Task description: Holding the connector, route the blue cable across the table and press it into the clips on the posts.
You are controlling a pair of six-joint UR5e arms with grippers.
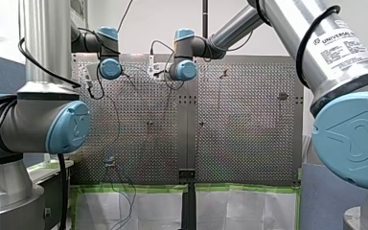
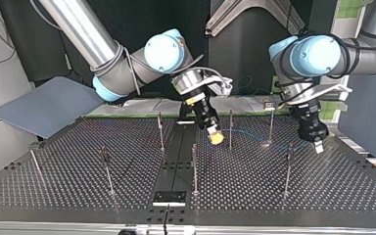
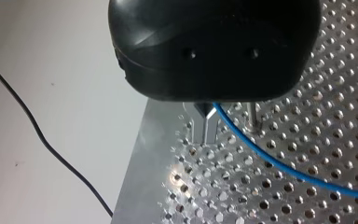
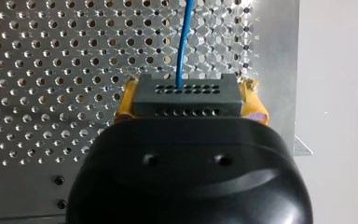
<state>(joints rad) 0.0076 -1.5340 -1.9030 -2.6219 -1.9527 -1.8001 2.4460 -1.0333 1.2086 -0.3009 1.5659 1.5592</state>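
blue cable [image 4: 182,42]: runs straight ahead from connector [image 4: 186,95] clamped in right gripper [image 4: 189,100], toward left gripper [image 2: 317,143], whose grip cannot be told.

Grey panel [image 2: 44,105]: is set beside the desk [image 2: 54,186].
Green tape [image 1: 134,188]: is laid along white sheets [image 1: 100,211].
Black wire [image 3: 46,144]: is seen beside the desk.

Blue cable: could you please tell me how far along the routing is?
Done: my right hand holds the connector between yellow pads. In hand: the blue cable spans to my left hand, past a post. Left: no clip visibly holds it; posts at the top view's left stand bare.
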